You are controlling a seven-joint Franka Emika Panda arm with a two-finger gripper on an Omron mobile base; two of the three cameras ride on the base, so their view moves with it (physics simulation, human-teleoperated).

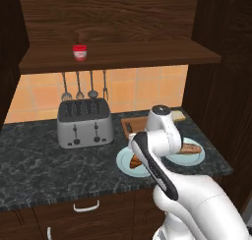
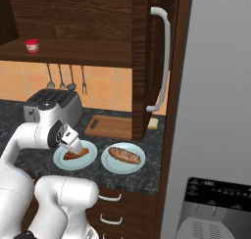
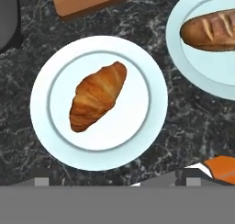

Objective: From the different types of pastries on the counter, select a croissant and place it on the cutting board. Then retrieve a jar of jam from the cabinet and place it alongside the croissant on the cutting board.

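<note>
**Croissant centred under open claw**

Croissant is seen lying on a light-blue plate on the counter, just short of the cutting board. Its long axis runs diagonally across the hand view. Gripper is spread wide, empty, directly above.

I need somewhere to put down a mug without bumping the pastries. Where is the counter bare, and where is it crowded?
Bare counter lies left of and in front of the toaster. The right end is crowded: the cutting board, the croissant on its plate and the baguette plate sit close together, with the tool above the croissant.
</note>
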